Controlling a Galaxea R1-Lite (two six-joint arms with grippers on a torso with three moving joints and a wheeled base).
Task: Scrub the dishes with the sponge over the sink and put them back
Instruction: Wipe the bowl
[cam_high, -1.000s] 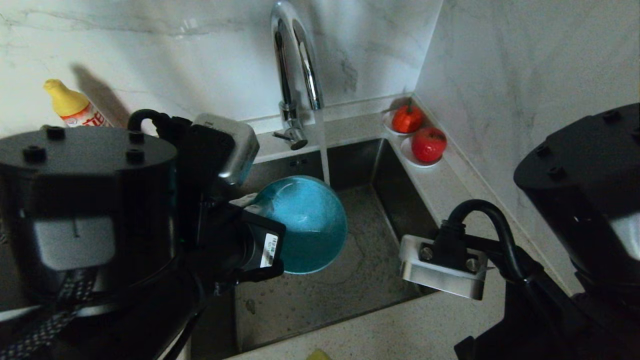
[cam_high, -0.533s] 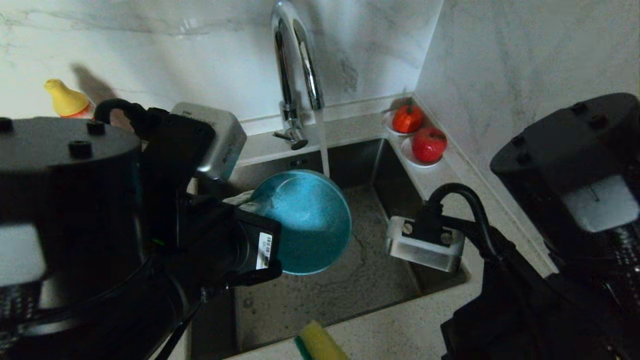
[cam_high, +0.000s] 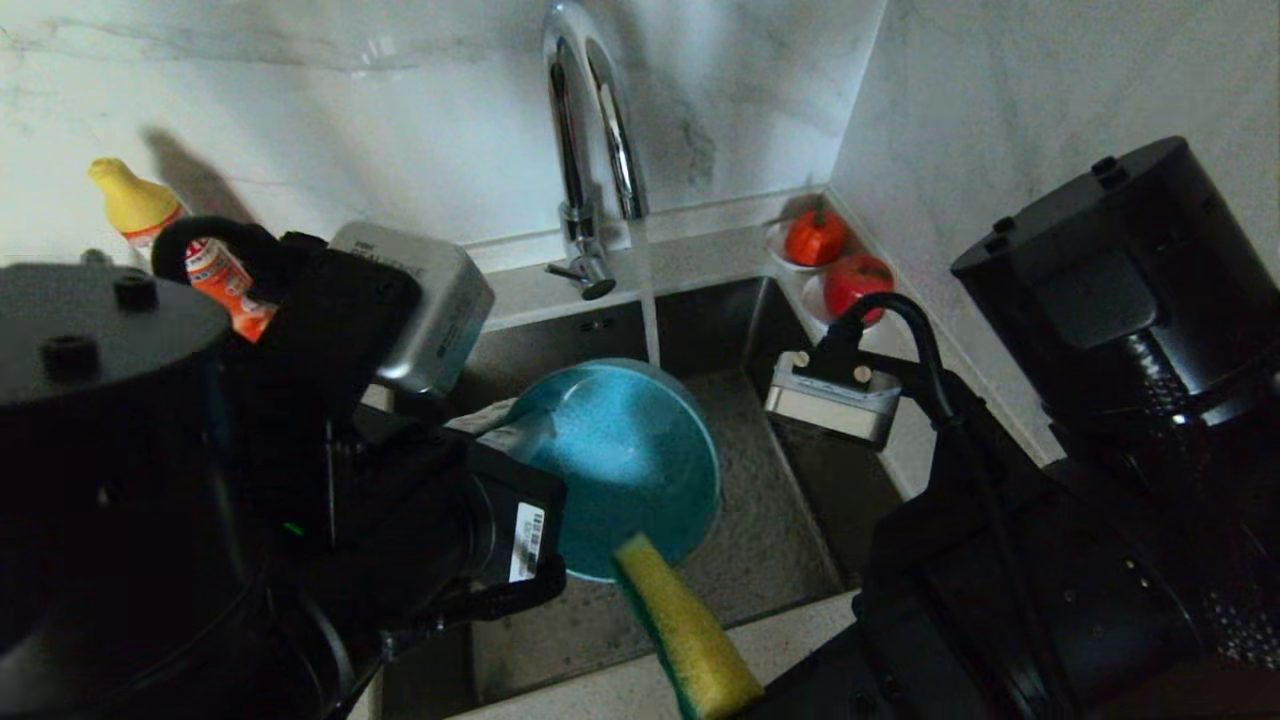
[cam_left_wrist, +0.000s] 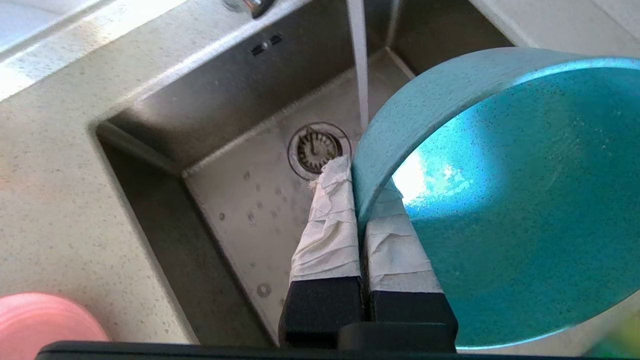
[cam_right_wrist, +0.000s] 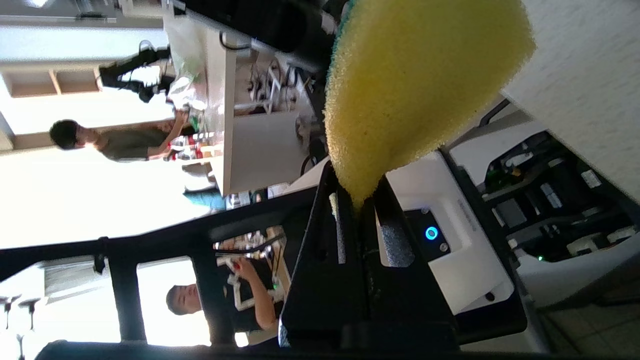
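From my head camera, my left gripper (cam_high: 500, 420) is closed on the near-left rim of the teal bowl (cam_high: 630, 460), which I hold tilted over the sink (cam_high: 760, 560), its hollow facing up and toward my right. Water runs from the chrome tap (cam_high: 590, 150) and falls just past the bowl's far edge. The sponge (cam_high: 685, 630), yellow with a thin green layer along its left edge, rises slantwise from the bottom of the view, its upper tip right at the bowl's near rim; I cannot tell whether they touch. My right arm fills the right side, and the fingers holding the sponge are hidden here. Two red fruits (cam_high: 835, 262) sit in the far right corner of the counter.

From my left wrist, my two white-wrapped fingers (cam_left_wrist: 330, 225) pinch the bowl's wall between them, one outside, one inside. Beyond them lie the drain strainer (cam_left_wrist: 316, 148) and the falling stream. The pink plate (cam_left_wrist: 45, 322) shows at a corner, on the counter.

From my right wrist, my right gripper (cam_right_wrist: 357, 200) is clamped on the sponge's narrow end, squeezing it thin; the yellow foam fans out beyond my fingertips.
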